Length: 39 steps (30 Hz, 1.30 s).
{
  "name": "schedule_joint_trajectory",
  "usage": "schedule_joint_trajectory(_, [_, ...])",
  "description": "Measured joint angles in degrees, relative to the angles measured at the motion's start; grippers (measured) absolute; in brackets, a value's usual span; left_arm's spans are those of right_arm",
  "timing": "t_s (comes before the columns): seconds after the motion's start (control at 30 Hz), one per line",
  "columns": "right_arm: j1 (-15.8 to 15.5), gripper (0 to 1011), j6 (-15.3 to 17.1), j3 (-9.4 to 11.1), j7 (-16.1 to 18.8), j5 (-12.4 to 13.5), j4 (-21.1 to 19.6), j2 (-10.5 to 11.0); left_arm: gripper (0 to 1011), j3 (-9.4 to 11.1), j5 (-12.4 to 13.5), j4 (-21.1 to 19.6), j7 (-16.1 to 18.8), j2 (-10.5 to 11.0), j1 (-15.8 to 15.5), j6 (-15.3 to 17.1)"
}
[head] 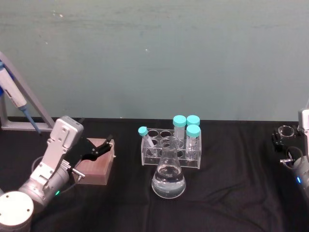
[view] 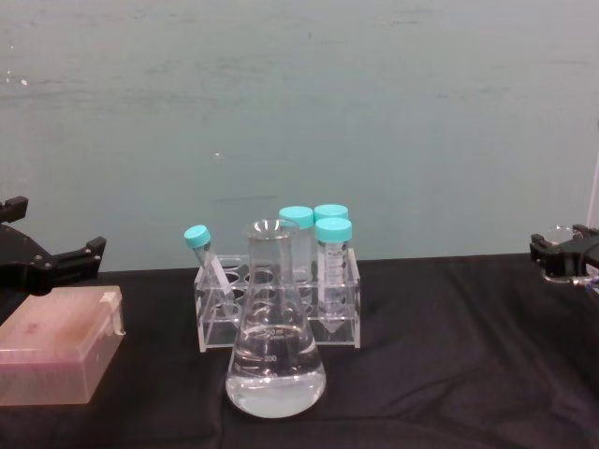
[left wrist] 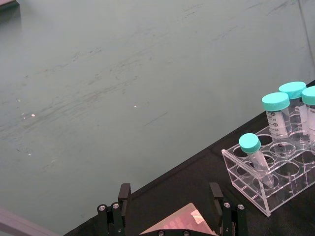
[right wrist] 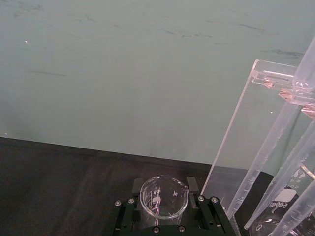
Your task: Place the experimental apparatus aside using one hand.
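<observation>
**Kid:** Start with the head view. What have you got?

**Me:** My right gripper (head: pixel 285 134) is far to the right of the flask (head: pixel 168 180), up off the counter (head: pixel 231 193). Its fingers are clamped on the small beaker (head: pixel 286 129). My left gripper (head: pixel 102 147) hangs far to the left of the flask, over a pink box (head: pixel 99 171).

**Kid:** And the left wrist view?

**Me:** My left fingers (left wrist: pixel 124 194) are wide apart and hold nothing. The tube rack (left wrist: pixel 275 167) is the one right behind the flask.

**Kid:** The right wrist view?

**Me:** The beaker sits snug between my right fingers. A tall clear stand (right wrist: pixel 248 132) of long tubes (right wrist: pixel 275 135) is just beside it. If I swing that way, I think I could knock it over.

**Kid:** The chest view?

**Me:** The beaker is up in the air, well right of the flask. Glass is slippery. If I hold it too loosely, it may slide out and break. If I put it down too fast, it may crack or tip.
</observation>
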Motion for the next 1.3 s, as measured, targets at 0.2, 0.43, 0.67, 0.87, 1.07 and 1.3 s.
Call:
schedule_joint_trajectory(0.2, [0.8,527,-0.6,0.6,0.5,-0.6,1.6,-0.3,1000,0.0,0.0,0.0,0.0,0.0,0.0,0.0])
schedule_joint_trajectory(0.43, [1.1,527,-0.7,1.3,0.7,-1.4,2.1,-0.7,1000,0.0,0.0,0.0,0.0,0.0,0.0,0.0])
schedule_joint_trajectory(0.67, [1.1,527,-0.4,2.3,0.8,-2.2,2.2,-1.0,1000,0.0,0.0,0.0,0.0,0.0,0.0,0.0])
schedule_joint_trajectory(0.87, [1.0,527,-0.3,2.7,0.8,-2.6,2.0,-1.1,1000,0.0,0.0,0.0,0.0,0.0,0.0,0.0])
schedule_joint_trajectory(1.07, [0.8,527,-0.1,3.2,0.9,-3.0,2.0,-1.2,1000,0.0,0.0,0.0,0.0,0.0,0.0,0.0])
schedule_joint_trajectory(1.3, [0.6,527,0.1,3.6,1.3,-3.2,2.1,-1.1,1000,0.0,0.0,0.0,0.0,0.0,0.0,0.0])
